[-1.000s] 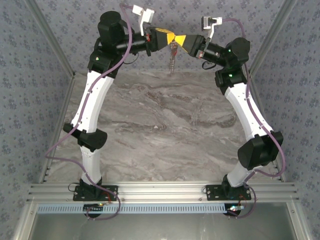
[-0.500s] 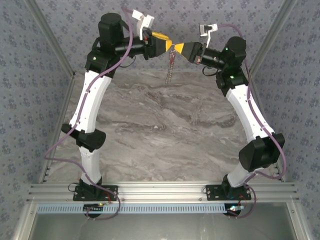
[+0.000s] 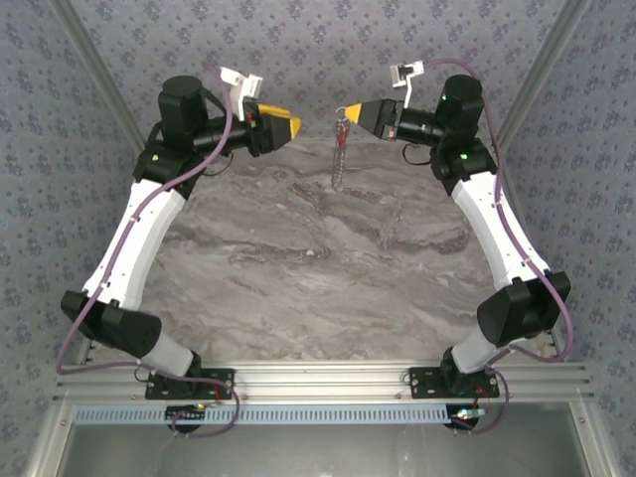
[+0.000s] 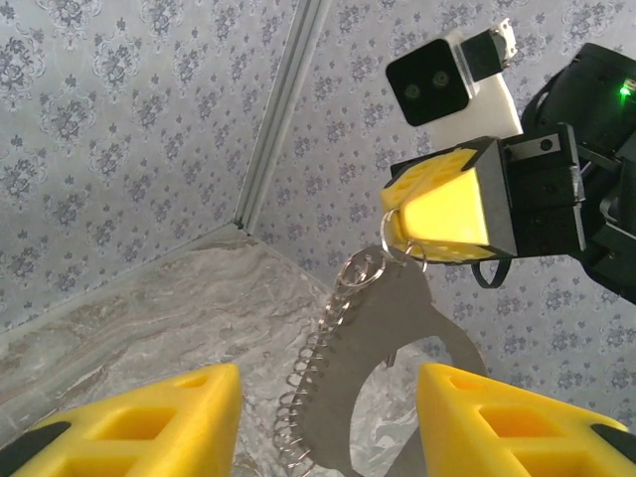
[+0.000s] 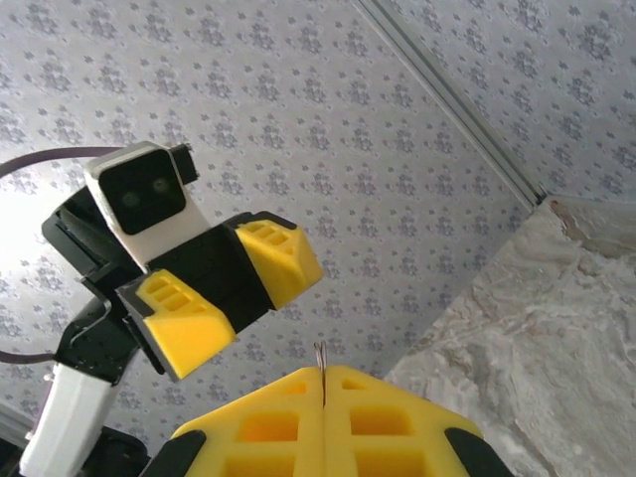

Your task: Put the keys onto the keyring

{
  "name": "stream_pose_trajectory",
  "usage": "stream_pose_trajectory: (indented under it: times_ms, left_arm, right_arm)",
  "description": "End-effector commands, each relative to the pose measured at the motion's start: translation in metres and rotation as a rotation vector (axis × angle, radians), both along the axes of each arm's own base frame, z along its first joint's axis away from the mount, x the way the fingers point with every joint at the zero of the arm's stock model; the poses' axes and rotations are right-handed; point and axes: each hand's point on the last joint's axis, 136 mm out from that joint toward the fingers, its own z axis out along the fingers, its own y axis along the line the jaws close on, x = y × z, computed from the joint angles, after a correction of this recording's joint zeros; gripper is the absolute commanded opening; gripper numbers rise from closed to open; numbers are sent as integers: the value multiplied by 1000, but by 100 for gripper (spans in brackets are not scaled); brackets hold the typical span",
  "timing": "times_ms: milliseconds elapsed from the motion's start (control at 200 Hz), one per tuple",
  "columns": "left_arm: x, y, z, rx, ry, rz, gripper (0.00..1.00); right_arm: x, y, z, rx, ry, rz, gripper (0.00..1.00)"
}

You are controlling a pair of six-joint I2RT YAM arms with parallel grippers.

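1. I see the right gripper (image 3: 351, 111) raised over the far edge of the grey marbled table (image 3: 298, 268), pointing left. Its yellow fingers are pressed together.
2. On the right wrist camera, a thin metal wire (image 5: 320, 360) sticks up out of the seam between the two closed fingers.
3. The thin grey metal keyring (image 3: 339, 151) hangs from those fingertips. In my top view it dangles straight down, with its lower end over the far part of the table.
4. On the left wrist camera I make out small wire rings (image 4: 400, 246) at the right gripper's tip. Below them hang a coiled grey chain (image 4: 303, 393) and a flat curved grey piece (image 4: 402, 323). That piece is blurred, so I can't tell its exact shape.
5. The left gripper (image 3: 290, 121) is at about the same height, facing the right one. It sits apart from the keyring and touches nothing.
6. Its yellow fingers (image 4: 149, 417) are spread wide, and the keyring hangs in view between them on its wrist camera.
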Motion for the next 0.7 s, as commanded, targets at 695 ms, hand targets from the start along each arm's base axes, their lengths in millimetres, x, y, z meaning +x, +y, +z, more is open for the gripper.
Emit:
stream_pose_trajectory:
  times_ms: [695]
  left_arm:
    - [-45, -21, -8, -39, 43, -277, 49]
  right_arm:
    - [-61, 20, -43, -440, -150, 88, 0]
